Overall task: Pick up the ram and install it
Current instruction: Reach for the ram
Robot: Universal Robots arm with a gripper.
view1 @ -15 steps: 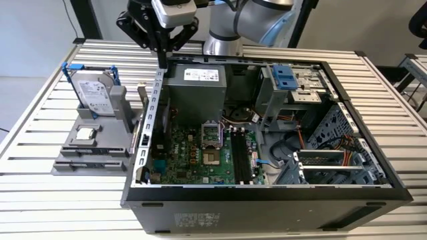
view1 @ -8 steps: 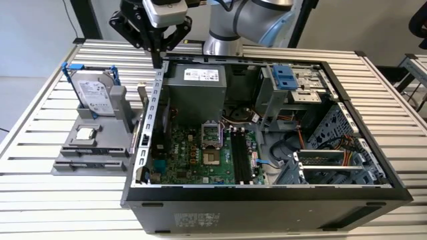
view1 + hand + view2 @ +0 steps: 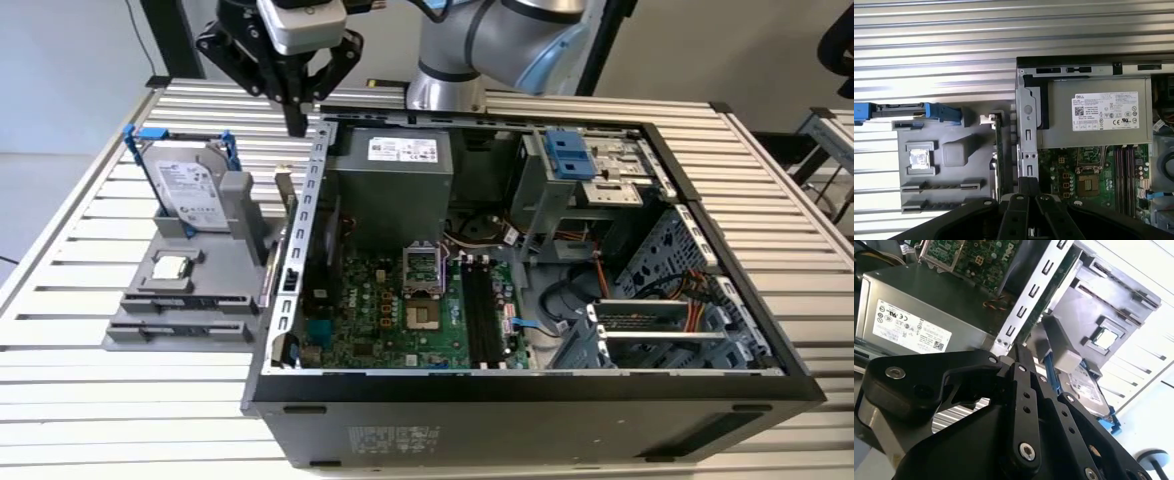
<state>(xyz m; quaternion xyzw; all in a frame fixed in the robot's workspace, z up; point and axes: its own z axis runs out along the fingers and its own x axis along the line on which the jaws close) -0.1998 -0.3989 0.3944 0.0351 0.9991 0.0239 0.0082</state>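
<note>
While gripper (image 3: 296, 128) hovers over the case's left wall, ram pickup pending; jaws clenched, empty. Grasp needs them opened astride it.

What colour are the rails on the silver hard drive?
The rails are blue; the exterior view shows them best.

Work surface: table (image 3: 80, 400) of silver ribbed metal slats running across, evenly lit, with bright glare on the slats in the first wrist view. 2nd slatted table (image 3: 830, 135) at the exterior view's right edge, standing apart. Pale plain wall (image 3: 67, 60) behind. Grey floor (image 3: 27, 200) at the exterior view's left. Dark upright post (image 3: 171, 35) at the table's back.
</note>
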